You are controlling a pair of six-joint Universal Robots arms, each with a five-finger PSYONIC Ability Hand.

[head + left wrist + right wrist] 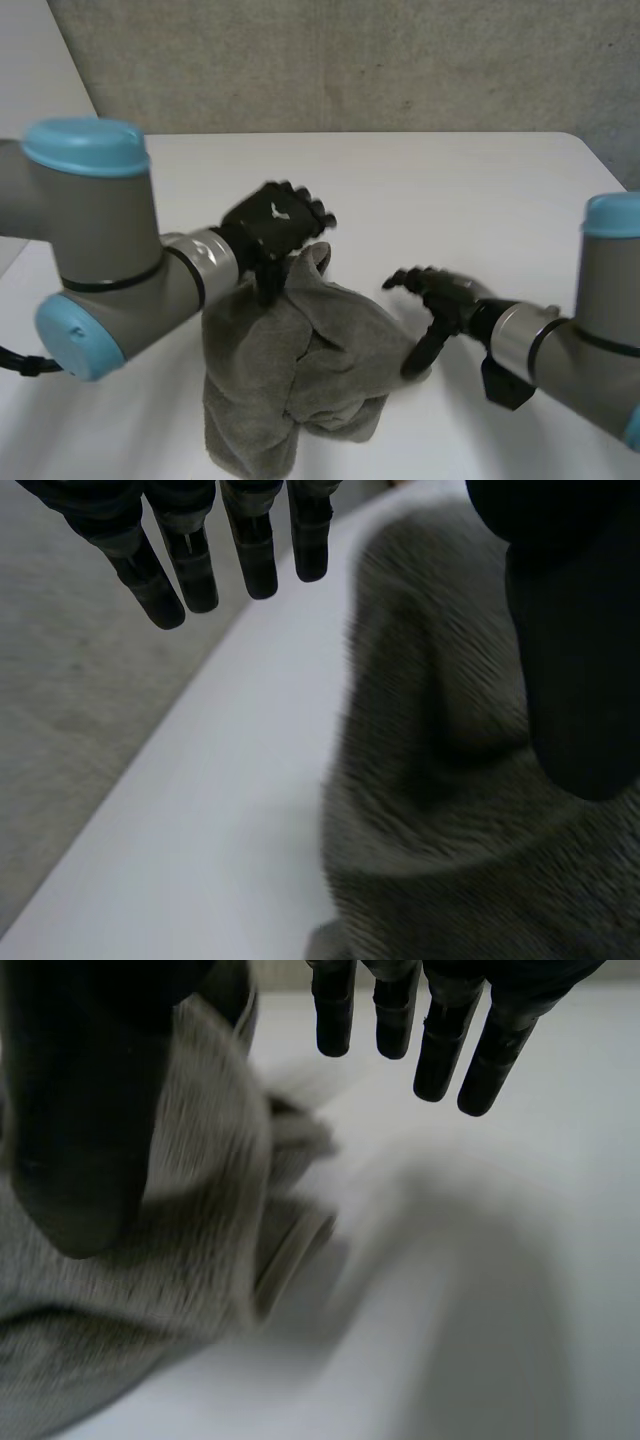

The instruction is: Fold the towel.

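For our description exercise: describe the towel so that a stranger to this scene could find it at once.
Start at the white table. Between the left hand and the right hand sits the towel. It is the only soft thing there: a grey, fuzzy, crumpled heap peaking beside the left hand.

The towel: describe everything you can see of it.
The towel is grey-brown terry with a fuzzy pile and a thick hem. It sits bunched in a rumpled heap on the white table, not folded flat, rising to a peak beside the left hand, whose thumb is at the cloth while its fingers are straight and clear of it. The right hand is at its other side, thumb at the cloth, fingers straight over bare table.
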